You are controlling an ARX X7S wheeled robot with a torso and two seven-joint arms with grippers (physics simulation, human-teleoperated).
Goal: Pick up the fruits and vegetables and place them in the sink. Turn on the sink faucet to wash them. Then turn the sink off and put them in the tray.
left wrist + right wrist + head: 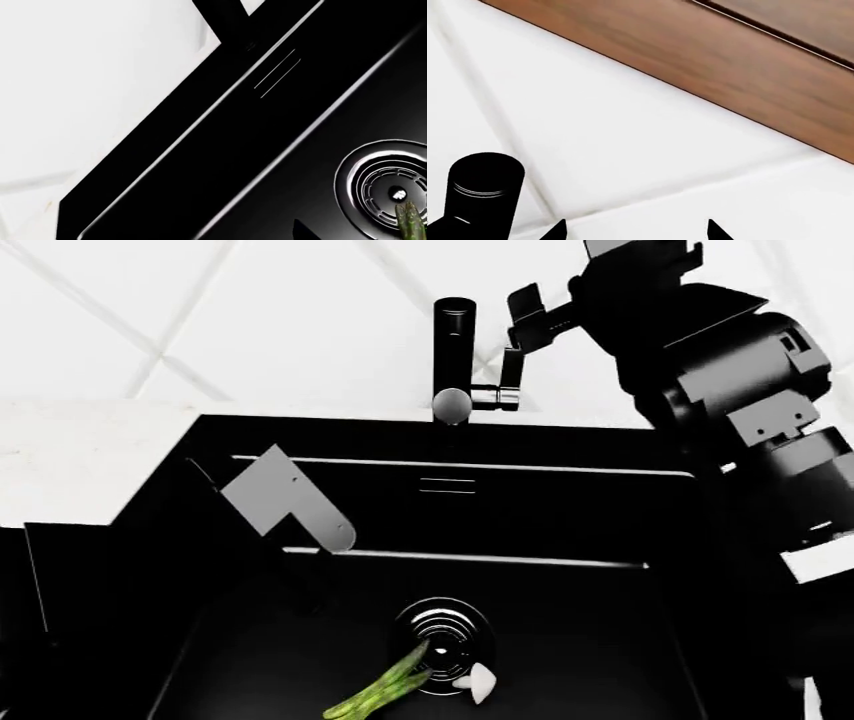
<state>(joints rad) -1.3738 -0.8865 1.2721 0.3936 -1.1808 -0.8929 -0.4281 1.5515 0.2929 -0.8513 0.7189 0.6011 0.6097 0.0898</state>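
Fingertips of the right gripper point(523, 315) stand spread and hold nothing, poised just beside the faucet point(453, 360), at the height of its upper column. Its lever handle point(502, 383) lies directly below them, a flat bar standing roughly upright beside the column, so reaching it looks like a short drop. That arm is clearly the nearer one. In the right wrist view only two dark tips show at the frame edge, apart. Whether the left gripper is spread or closed cannot be told. Farther off, down in the sink point(561, 530), the asparagus point(380, 695) and garlic piece point(481, 682) lie by the drain point(443, 632), ready for washing.
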